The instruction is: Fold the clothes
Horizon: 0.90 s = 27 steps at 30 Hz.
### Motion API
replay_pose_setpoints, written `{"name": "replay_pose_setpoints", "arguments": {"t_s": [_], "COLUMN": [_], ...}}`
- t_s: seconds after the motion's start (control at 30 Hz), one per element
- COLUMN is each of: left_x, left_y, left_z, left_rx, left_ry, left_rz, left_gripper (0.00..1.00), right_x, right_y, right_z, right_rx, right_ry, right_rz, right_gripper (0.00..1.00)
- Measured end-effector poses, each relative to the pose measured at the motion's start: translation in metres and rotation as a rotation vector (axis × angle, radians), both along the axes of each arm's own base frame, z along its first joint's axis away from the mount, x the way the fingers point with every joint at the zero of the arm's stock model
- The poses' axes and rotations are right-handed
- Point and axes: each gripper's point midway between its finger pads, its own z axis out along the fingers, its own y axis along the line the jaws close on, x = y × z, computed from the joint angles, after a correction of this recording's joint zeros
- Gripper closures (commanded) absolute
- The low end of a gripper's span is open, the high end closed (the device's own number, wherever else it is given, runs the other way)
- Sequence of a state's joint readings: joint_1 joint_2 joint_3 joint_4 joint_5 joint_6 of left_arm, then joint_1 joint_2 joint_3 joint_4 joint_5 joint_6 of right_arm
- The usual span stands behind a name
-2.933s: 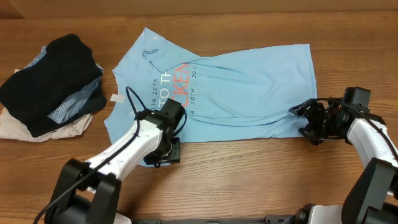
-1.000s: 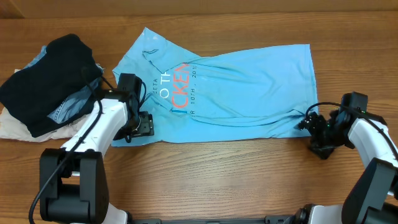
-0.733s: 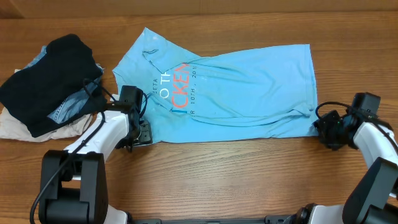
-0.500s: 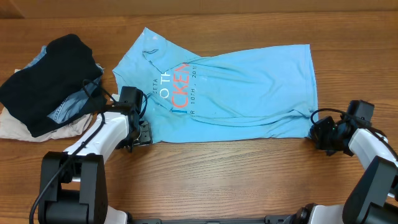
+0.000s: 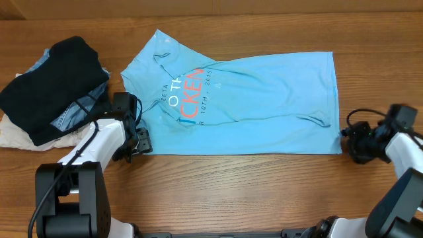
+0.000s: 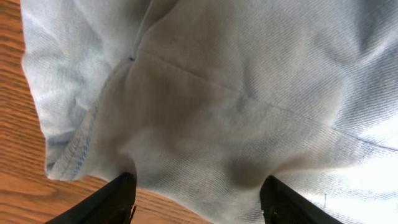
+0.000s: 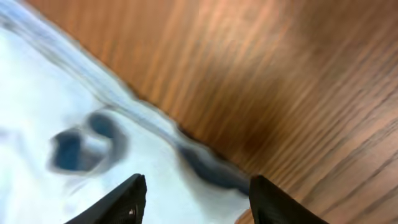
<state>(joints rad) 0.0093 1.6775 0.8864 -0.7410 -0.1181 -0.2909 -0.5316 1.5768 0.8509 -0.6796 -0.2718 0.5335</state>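
**Wooden tabletop: one blue shirt being flanked by two open grippers**

Brown wood-grain table (image 5: 264, 192) is being covered across its middle by a single light sky-blue short-sleeved T-shirt (image 5: 277, 99). The shirt is being displayed chest-up, with its collar end toward the left and its hem toward the right. White and orange lettering (image 5: 188, 92) is being shown on the chest, running sideways. Most of the cloth is being kept flat, though long creases are being carried across the body and a small pucker is being seen near the lower right corner.

At the far left, close beside the shirt's left end, one heap of other garments is being counted as three: a black piece (image 5: 53, 79) on top, a denim-blue piece (image 5: 76, 112) beneath it, and a cream piece (image 5: 20, 135) at the bottom.

Two grippers are being counted. The left gripper (image 5: 139, 140) is being held at the shirt's lower left corner, its fingers spread wide with the sleeve cloth lying between them, unpinched. The right gripper (image 5: 349, 139) is being held just beside the lower right corner, its fingers likewise parted over the hem edge; that wrist view is being blurred.
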Motion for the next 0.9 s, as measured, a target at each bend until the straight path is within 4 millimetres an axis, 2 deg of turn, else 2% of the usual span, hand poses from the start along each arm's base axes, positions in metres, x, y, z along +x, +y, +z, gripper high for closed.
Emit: {"name": "replay_pose_setpoints", "arguments": {"t_s": [0.03, 0.07, 0.13, 0.17, 0.23, 0.3, 0.33, 0.37, 0.47, 0.6, 0.63, 0.7, 0.77, 0.83, 0.9], "left_x": [-0.002, -0.004, -0.005, -0.005, -0.005, -0.004, -0.004, -0.004, -0.004, -0.004, -0.004, -0.004, -0.004, -0.004, -0.005], "left_y": [0.001, 0.002, 0.004, 0.004, 0.004, 0.004, 0.004, 0.004, 0.005, 0.005, 0.005, 0.005, 0.005, 0.005, 0.004], "left_z": [0.000, 0.001, 0.001, 0.001, 0.001, 0.002, 0.001, 0.002, 0.002, 0.002, 0.002, 0.002, 0.002, 0.002, 0.002], "left_rx": [0.006, 0.014, 0.015, 0.015, 0.016, 0.016, 0.016, 0.016, 0.016, 0.016, 0.016, 0.016, 0.016, 0.016, 0.016], "left_ry": [0.009, 0.017, 0.023, 0.024, 0.027, 0.028, 0.030, 0.030, 0.030, 0.030, 0.030, 0.031, 0.030, 0.030, 0.036], "left_rz": [-0.001, -0.001, 0.003, 0.004, 0.004, 0.004, 0.005, 0.005, 0.005, 0.004, 0.004, 0.004, 0.004, 0.002, 0.001], "left_gripper": [0.32, 0.32, 0.32, 0.32, 0.31, 0.30, 0.30, 0.30, 0.30, 0.30, 0.30, 0.30, 0.30, 0.30, 0.26], "right_x": [0.008, 0.017, 0.031, 0.035, 0.050, 0.066, 0.067, 0.069, 0.073, 0.092, 0.097, 0.103, 0.114, 0.120, 0.121], "right_y": [0.001, 0.003, 0.013, 0.023, 0.054, 0.084, 0.100, 0.103, 0.090, 0.061, 0.046, 0.032, 0.025, 0.029, 0.036], "right_z": [0.012, 0.026, 0.046, 0.047, 0.047, 0.037, 0.022, 0.009, -0.021, -0.017, -0.013, -0.006, 0.011, 0.026, 0.032], "right_rx": [0.013, 0.020, 0.042, 0.051, 0.053, 0.049, 0.058, 0.046, 0.012, -0.027, -0.038, -0.040, -0.007, 0.064, 0.107], "right_ry": [-0.031, -0.073, -0.149, -0.160, -0.191, -0.206, -0.173, -0.149, -0.093, -0.173, -0.201, -0.235, -0.311, -0.379, -0.410], "right_rz": [0.023, 0.048, 0.112, 0.146, 0.259, 0.351, 0.386, 0.388, 0.332, 0.253, 0.220, 0.197, 0.217, 0.252, 0.281], "right_gripper": [0.54, 0.67, 0.82, 0.87, 0.91, 0.93, 0.93, 0.93, 0.95, 0.95, 0.95, 0.91, 0.79, 0.57, 0.47]}}
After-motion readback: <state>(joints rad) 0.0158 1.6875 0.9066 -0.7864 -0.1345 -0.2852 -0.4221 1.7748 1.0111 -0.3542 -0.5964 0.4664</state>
